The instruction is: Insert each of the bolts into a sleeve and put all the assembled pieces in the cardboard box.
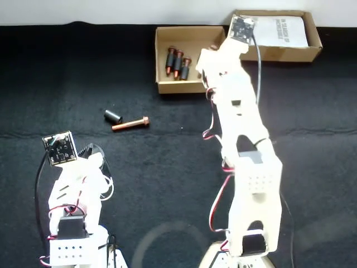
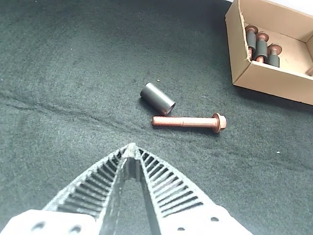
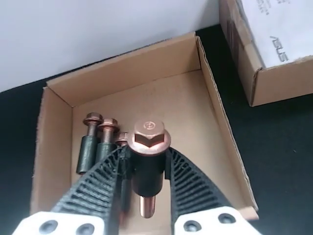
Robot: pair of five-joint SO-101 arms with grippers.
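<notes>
Right gripper (image 3: pixel 146 152): clamped on sleeved bolt (image 3: pixel 148 166) over box (image 3: pixel 122 73).
Left gripper (image 2: pixel 132 147): jaws were together.
Risk: bolt (image 3: pixel 149 138) could slide from sleeve (image 3: pixel 148 176) if dropped tilted.

third boxed piece (image 3: pixel 121 139) mostly behind the right claw (image 3: pixel 146 152) and its held assembled piece (image 3: pixel 149 171)

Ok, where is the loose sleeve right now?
In the high view the loose sleeve lies on the black mat ahead of the left arm, beside the threaded tip of the bare bolt, short of the cardboard box.
</notes>
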